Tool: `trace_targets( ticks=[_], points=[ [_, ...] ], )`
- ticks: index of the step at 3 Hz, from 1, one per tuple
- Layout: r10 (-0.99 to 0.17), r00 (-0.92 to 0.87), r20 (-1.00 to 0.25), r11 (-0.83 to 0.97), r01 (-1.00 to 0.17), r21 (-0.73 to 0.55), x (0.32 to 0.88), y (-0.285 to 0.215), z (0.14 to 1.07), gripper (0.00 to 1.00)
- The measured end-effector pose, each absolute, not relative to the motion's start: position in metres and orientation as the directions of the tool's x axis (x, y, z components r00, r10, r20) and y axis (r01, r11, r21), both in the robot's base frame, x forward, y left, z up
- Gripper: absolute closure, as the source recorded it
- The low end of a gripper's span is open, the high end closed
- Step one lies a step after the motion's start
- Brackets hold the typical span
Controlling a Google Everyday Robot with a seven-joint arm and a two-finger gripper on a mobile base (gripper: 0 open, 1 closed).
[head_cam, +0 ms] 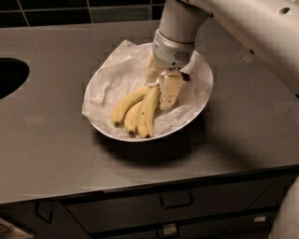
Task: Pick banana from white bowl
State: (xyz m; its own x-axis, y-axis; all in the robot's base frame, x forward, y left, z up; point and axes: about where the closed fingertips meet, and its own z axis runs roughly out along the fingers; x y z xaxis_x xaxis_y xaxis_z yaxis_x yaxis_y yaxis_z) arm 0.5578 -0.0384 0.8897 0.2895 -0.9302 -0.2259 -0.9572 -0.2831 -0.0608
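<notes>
The white bowl [198, 107] sits on the grey counter and is lined with crumpled white paper [119, 77]. Three yellow bananas lie in it side by side, tips pointing to the front left. The banana [149, 112], the right one with brown specks and a dark tip, lies closest to the gripper. My gripper [161, 89] hangs from the arm's wrist [174, 46] and is down in the bowl at the bananas' stem ends. Its fingers are apart: one cream finger [170, 91] is right of the stems, the other is partly hidden at the left. Nothing is gripped.
A dark round opening [9, 77] is cut into the counter at far left. Dark tiles [70, 9] run along the back. The counter's front edge [154, 184] has drawers with handles [176, 201] below. The arm [252, 32] crosses the upper right.
</notes>
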Motion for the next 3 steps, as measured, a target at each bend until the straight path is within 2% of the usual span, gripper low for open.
trace_targets(
  ticks=[1, 3],
  points=[
    [-0.932, 0.287, -0.223, -0.281, -0.958, -0.059, 0.5576, -0.0382, 0.8895, 0.33],
    [-0.932, 0.286, -0.221, -0.280, -0.958, -0.058, 0.5572, -0.0376, 0.8886, 0.44]
  ],
)
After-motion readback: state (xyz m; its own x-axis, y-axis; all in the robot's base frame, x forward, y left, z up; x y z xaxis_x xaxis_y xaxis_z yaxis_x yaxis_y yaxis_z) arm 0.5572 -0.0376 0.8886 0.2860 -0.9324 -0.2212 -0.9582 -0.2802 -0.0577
